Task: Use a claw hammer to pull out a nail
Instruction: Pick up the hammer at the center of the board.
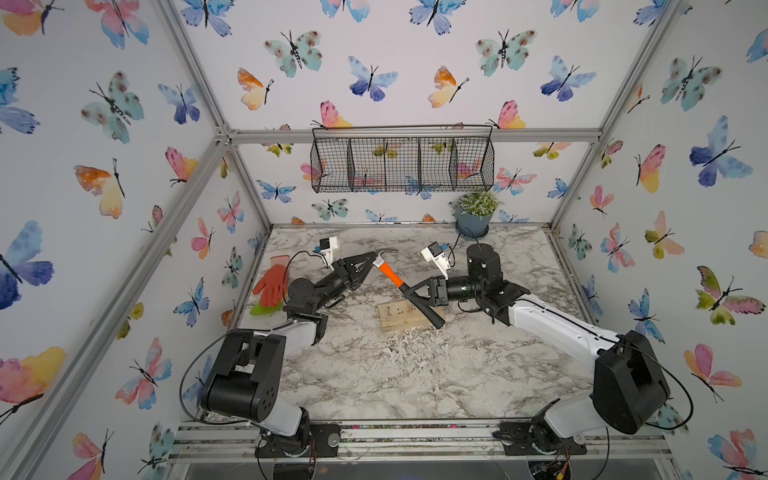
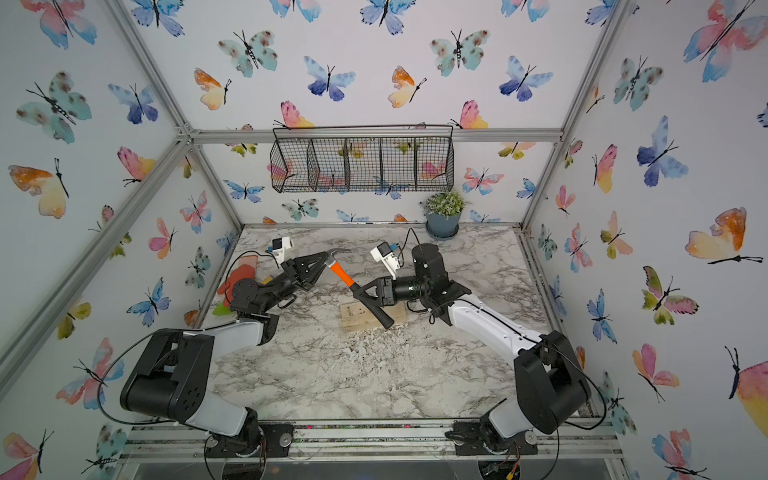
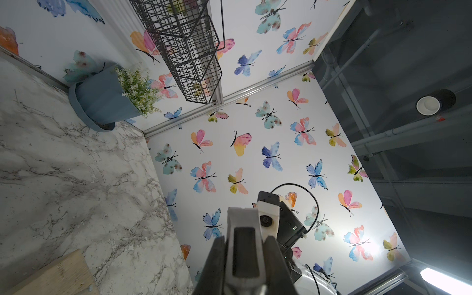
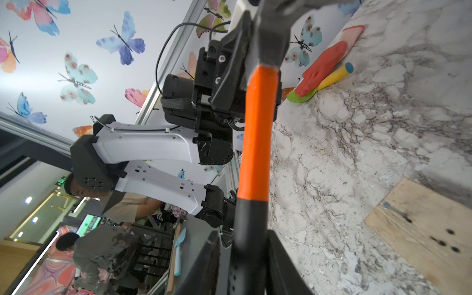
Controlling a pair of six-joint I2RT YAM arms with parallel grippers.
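The claw hammer (image 1: 392, 275) (image 2: 343, 274) hangs tilted above the marble table, held at both ends. My left gripper (image 1: 372, 259) (image 2: 326, 258) (image 3: 244, 240) is shut on its silver steel head (image 3: 244, 227). My right gripper (image 1: 409, 291) (image 2: 360, 291) (image 4: 245, 237) is closed round the black rubber handle, just below the orange neck (image 4: 258, 132). Under the handle's end lies a pale wooden block (image 1: 395, 319) (image 4: 421, 229). A nail (image 4: 394, 210) sticks out of the block near one corner, beside a few dark holes.
An orange glove (image 1: 272, 282) lies over a yellow-handled green tool (image 4: 329, 79) at the table's left edge. A potted plant (image 1: 473, 218) stands at the back, under a wire basket (image 1: 401, 164) on the wall. White crumbs (image 1: 411, 349) are scattered in front of the block.
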